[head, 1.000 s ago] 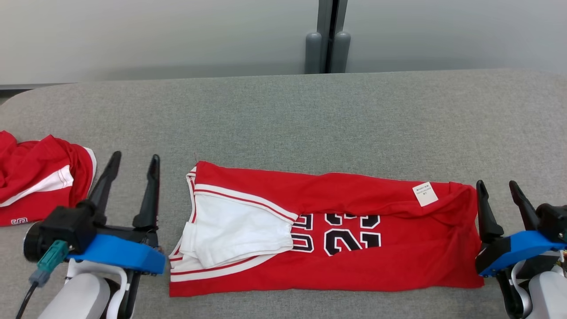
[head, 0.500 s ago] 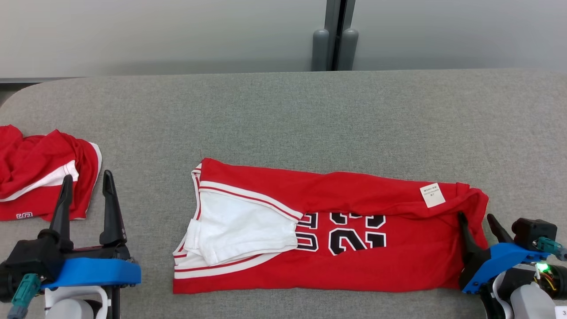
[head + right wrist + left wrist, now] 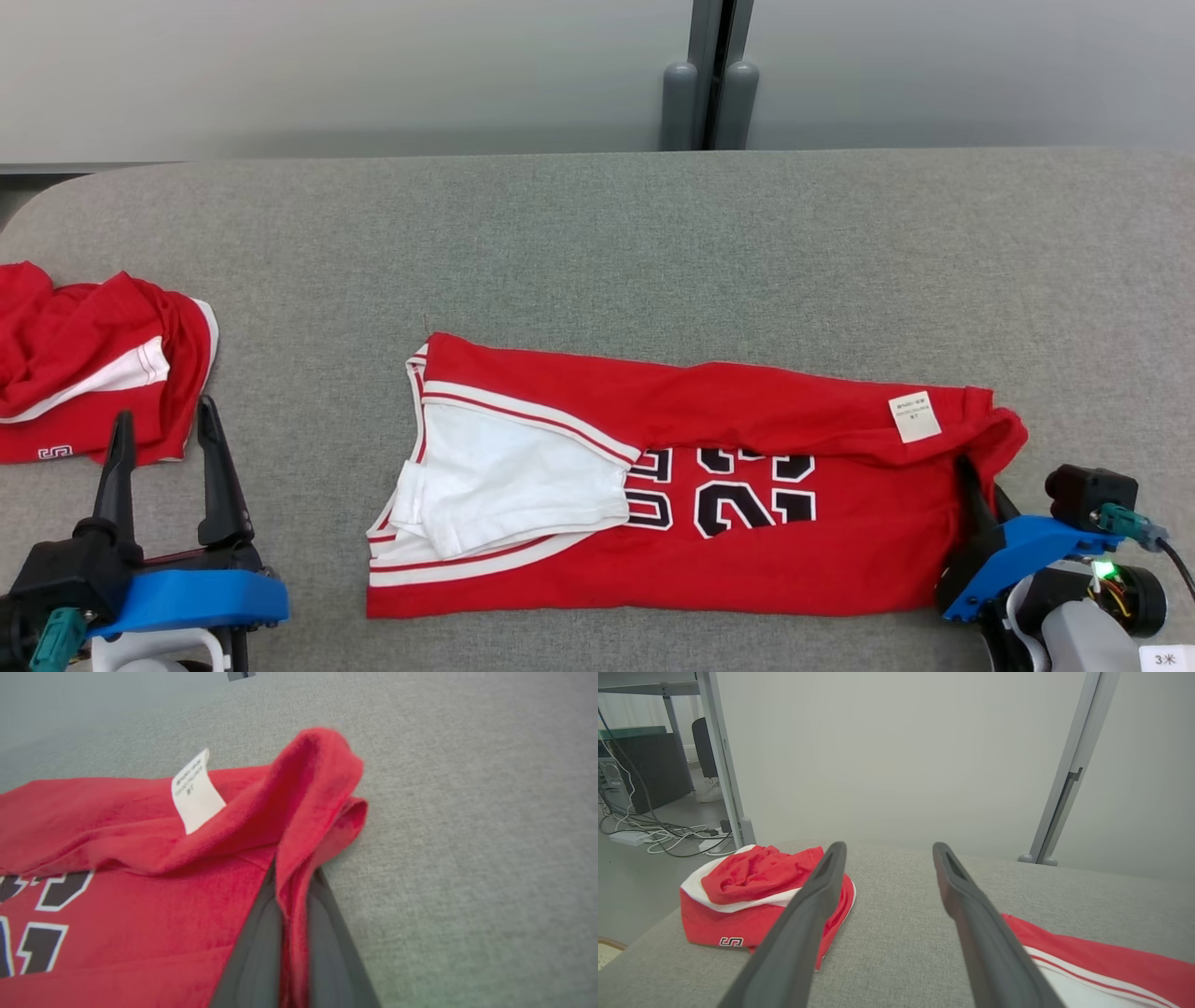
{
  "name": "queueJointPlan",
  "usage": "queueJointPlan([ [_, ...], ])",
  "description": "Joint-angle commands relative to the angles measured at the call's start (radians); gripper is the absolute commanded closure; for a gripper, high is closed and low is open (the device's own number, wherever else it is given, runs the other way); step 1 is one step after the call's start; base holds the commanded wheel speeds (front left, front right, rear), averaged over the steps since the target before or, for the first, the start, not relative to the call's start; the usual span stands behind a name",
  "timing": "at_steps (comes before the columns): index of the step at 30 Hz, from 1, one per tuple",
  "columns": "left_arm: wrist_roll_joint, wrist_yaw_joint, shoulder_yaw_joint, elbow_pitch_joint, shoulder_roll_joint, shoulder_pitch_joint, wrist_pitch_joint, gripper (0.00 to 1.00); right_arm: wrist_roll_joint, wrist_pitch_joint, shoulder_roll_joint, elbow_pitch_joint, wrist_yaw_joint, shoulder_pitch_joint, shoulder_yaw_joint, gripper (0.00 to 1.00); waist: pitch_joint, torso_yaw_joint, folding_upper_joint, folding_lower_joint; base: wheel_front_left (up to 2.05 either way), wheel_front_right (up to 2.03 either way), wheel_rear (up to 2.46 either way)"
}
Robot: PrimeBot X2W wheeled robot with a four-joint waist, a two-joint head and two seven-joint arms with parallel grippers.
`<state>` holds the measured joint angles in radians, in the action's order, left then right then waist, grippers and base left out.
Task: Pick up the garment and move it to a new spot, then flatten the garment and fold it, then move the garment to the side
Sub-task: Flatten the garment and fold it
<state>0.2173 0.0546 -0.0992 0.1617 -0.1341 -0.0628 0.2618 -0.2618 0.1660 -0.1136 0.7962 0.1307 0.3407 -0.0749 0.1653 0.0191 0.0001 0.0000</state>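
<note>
Two red pieces of clothing lie on the grey cloth-covered table (image 3: 597,243), well apart from each other. One is the garment (image 3: 709,560) of the task, a red jersey with white trim and black numerals edged in white. It is spread lengthwise across the lower middle of the head view and folded over on itself. A white panel shows at its left end and a small white label (image 3: 915,417) sits near its upper right corner.

At the lower right of that view the right gripper (image 3: 978,478) is clamped on the garment's right edge, where the cloth is bunched into a small raised hump. In the right wrist view its two dark fingers (image 3: 254,952) rise from the bottom edge, pressed together with a fold of red fabric pinched between them. The label stands just to the upper left of that fold, and bare table fills the right half of the frame.

The left gripper (image 3: 162,413) is at the lower left of the head view with its fingers spread wide and nothing between them, clear of the garment. In the left wrist view grey table shows in the gap between its fingers. The red heap (image 3: 752,882), crumpled with a white band, lies behind the finger on the left of the frame, and the garment's trimmed end is at the lower right.

A grey post (image 3: 709,84) stands behind the table at the top centre of the head view
</note>
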Motion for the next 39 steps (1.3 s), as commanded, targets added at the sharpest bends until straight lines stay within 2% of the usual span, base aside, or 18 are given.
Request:
queueJointPlan([
  [1, -0.01, 0.008, -0.01, 0.003, 0.007, 0.007, 0.004, 0.0, -0.005, 0.012, -0.011, 0.005, 0.0, 0.009, -0.003, 1.0, -0.001, -0.001, -0.0001, 0.0, 0.0, 0.0, 0.0],
  [5, -0.04, 0.026, -0.038, 0.012, 0.025, 0.007, 0.004, 0.0, -0.02, 0.043, -0.046, 0.008, 0.0, 0.024, -0.021, 1.0, -0.006, -0.007, -0.0001, 0.0, 0.0, 0.0, 0.0],
  [13, -0.084, 0.052, -0.063, 0.01, 0.047, 0.013, 0.004, 0.0, -0.012, 0.063, -0.161, 0.005, 0.0, 0.019, -0.082, 1.0, -0.025, -0.017, -0.0001, 0.0, 0.0, 0.0, 0.0],
  [18, -0.1, 0.06, -0.072, 0.007, 0.057, 0.018, 0.004, 0.0, 0.001, 0.055, -0.184, -0.035, 0.0, 0.006, -0.099, 1.0, -0.04, -0.026, -0.0001, 0.0, 0.0, 0.0, 0.0],
  [27, -0.113, 0.069, -0.066, 0.011, 0.067, 0.024, 0.004, 0.0, 0.023, 0.035, -0.113, -0.189, 0.0, -0.018, -0.038, 1.0, -0.052, -0.033, -0.0001, 0.0, 0.0, 0.0, 0.0],
  [39, -0.117, 0.075, -0.044, 0.024, 0.076, -0.003, 0.004, 0.0, 0.042, -0.042, -0.001, -0.381, 0.0, -0.001, 0.168, 1.0, -0.039, -0.007, -0.0001, 0.0, 0.0, 0.0, 0.0],
])
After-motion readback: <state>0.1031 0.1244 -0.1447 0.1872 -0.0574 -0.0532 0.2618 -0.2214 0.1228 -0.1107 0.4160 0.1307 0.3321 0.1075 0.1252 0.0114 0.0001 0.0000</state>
